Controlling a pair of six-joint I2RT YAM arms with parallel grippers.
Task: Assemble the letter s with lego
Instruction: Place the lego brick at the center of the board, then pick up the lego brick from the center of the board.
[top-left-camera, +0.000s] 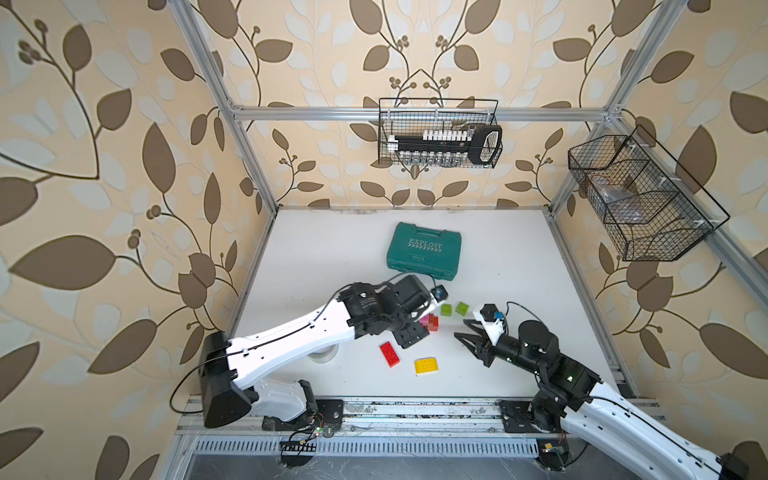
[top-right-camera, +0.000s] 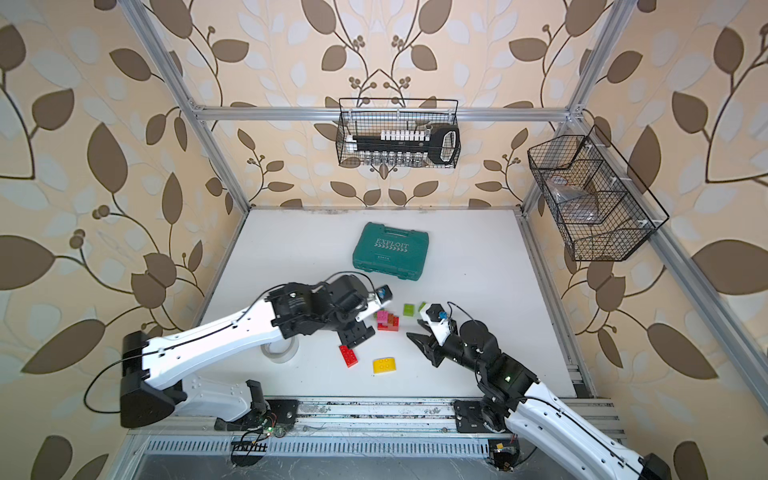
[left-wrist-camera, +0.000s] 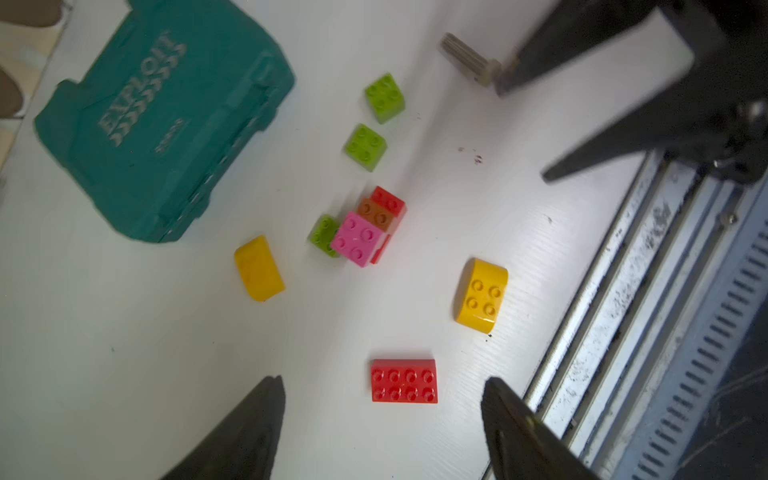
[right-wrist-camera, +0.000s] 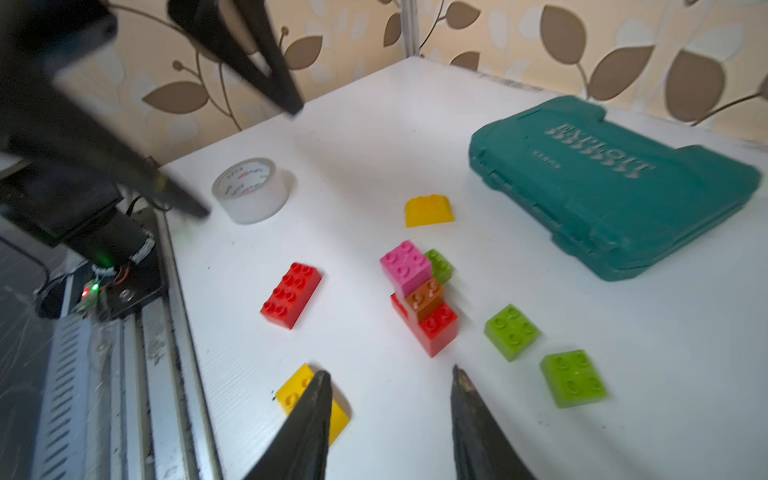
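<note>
A small lego stack (right-wrist-camera: 415, 286) stands mid-table: a pink brick (left-wrist-camera: 359, 237) and a brown one on red, a green one against it. Two loose green bricks (top-left-camera: 446, 309) (top-left-camera: 461, 307) lie just beyond it. A long red brick (left-wrist-camera: 403, 381) and a yellow brick (top-left-camera: 426, 365) lie nearer the front rail. Another yellow brick (left-wrist-camera: 258, 268) lies toward the case. My left gripper (left-wrist-camera: 383, 379) hangs open above the long red brick, holding nothing. My right gripper (right-wrist-camera: 390, 370) is open and empty, right of the stack.
A teal tool case (top-left-camera: 424, 251) lies behind the bricks. A tape roll (right-wrist-camera: 249, 191) sits under the left arm. A grey bolt (left-wrist-camera: 467, 58) lies by the right gripper's fingertip. Wire baskets (top-left-camera: 440, 133) hang on the back and right walls. The metal rail (top-left-camera: 415, 411) bounds the front.
</note>
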